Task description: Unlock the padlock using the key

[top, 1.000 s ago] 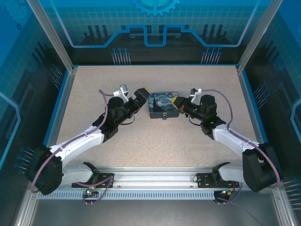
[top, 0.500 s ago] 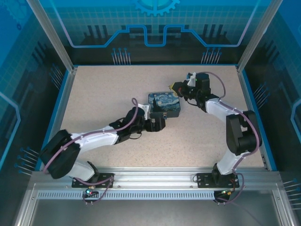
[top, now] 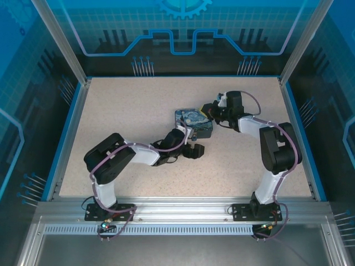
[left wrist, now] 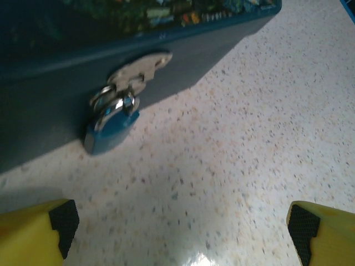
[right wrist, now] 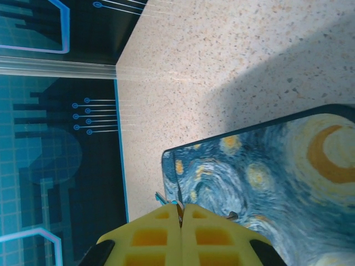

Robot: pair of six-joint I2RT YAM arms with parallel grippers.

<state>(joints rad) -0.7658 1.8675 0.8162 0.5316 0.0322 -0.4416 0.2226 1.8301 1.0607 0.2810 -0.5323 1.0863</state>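
Fingers first, from above: the left gripper (top: 195, 151) is sitting spread wide just in front of the box (top: 195, 123), while the right gripper (top: 207, 110) is staying pinched at the box's far right corner. Left wrist now: both pads (left wrist: 64, 219) are standing wide apart, gripping nothing, and the padlock (left wrist: 110, 132) is hanging from the hasp (left wrist: 138, 65) on the box's front, its bottom touching the table (left wrist: 238, 144). Right wrist: the fingers (right wrist: 155, 238) are pressing together over the painted lid, with thin metal bits (right wrist: 160, 195) poking out, too small to name.
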